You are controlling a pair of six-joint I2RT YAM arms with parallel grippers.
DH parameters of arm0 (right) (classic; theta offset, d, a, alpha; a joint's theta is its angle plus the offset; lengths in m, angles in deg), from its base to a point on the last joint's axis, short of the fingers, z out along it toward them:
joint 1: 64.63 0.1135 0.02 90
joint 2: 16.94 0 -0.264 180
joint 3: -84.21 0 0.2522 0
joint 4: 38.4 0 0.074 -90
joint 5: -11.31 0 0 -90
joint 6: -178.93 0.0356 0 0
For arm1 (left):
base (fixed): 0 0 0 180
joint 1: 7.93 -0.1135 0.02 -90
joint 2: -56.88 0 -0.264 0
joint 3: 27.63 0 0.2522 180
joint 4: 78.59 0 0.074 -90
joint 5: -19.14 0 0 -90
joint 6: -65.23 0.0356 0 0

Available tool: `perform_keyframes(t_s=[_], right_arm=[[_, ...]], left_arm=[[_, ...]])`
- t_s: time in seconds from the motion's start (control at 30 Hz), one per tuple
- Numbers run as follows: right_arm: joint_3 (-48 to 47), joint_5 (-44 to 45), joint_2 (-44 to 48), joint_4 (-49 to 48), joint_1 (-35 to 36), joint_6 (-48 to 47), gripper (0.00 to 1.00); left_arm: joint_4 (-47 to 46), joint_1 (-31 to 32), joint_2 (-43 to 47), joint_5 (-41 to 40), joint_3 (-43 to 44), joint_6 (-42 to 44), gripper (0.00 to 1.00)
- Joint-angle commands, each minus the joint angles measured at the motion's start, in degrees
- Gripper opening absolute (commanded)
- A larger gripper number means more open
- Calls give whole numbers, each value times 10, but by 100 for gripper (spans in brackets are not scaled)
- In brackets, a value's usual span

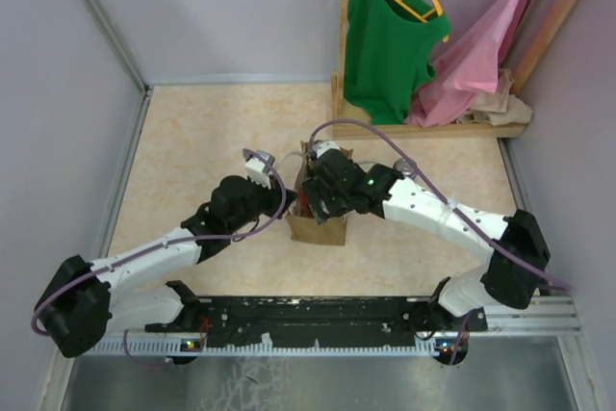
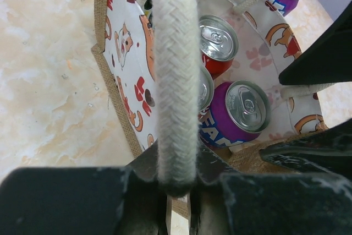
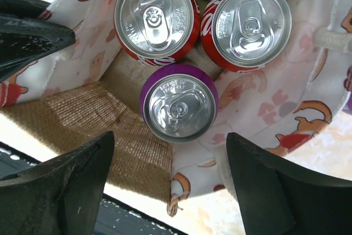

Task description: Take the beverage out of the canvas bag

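Three cans sit upright in your canvas bag (image 3: 126, 130): two red cans (image 3: 157, 17), one purple can (image 3: 179, 103) | left gripper (image 2: 176, 191) clamped on rope handle (image 2: 175, 81), apparently steadying the mouth | right gripper (image 3: 169, 138) jaws apart, straddling purple can from above, poised for pickup.

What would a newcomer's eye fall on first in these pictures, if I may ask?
Most striking are the drink cans standing in the canvas bag at the table's middle: a purple can under the right claw, which hangs open above it, and two red cans beside it. The left claw is shut on the bag's white rope handle. At the back right, a green top hangs on a wooden rack.
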Motion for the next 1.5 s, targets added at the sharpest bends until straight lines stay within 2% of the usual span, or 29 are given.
perform_keyframes(t_s=[0.0, 0.4, 0.57, 0.7, 0.73, 0.8, 0.93, 1.0, 1.07, 1.1, 1.47], right_arm=[[9, -6, -24, -13, 4, -1, 83], [16, -2, -79, -18, 4, -12, 82], [27, 4, -89, -22, 4, -10, 76], [37, 11, -102, -24, 3, -8, 66], [39, 15, -105, -26, 4, -7, 63], [42, 24, -110, -28, 3, -6, 49], [37, 45, -113, -24, 3, -3, 0], [34, 60, -103, -26, 3, -3, 0], [32, 68, -83, -37, 3, -12, 0], [31, 73, -71, -44, 3, -15, 0], [-43, 175, 99, -124, 3, -75, 0]], left_arm=[[-24, 3, 6, 19, -6, -5, 17], [-41, 3, -22, 39, 1, -8, 18], [-42, 3, -25, 39, 2, -8, 18], [-41, 3, -25, 39, 2, -9, 18], [-42, 3, -25, 39, 2, -9, 18], [-42, 3, -25, 38, 2, -9, 18], [-38, 3, -22, 36, 1, -9, 18], [-35, 3, -19, 34, 1, -6, 20], [-31, 3, -16, 32, 2, -3, 31], [-29, 2, -13, 31, 1, -1, 33], [-20, 3, 0, 14, 3, 18, 36]])
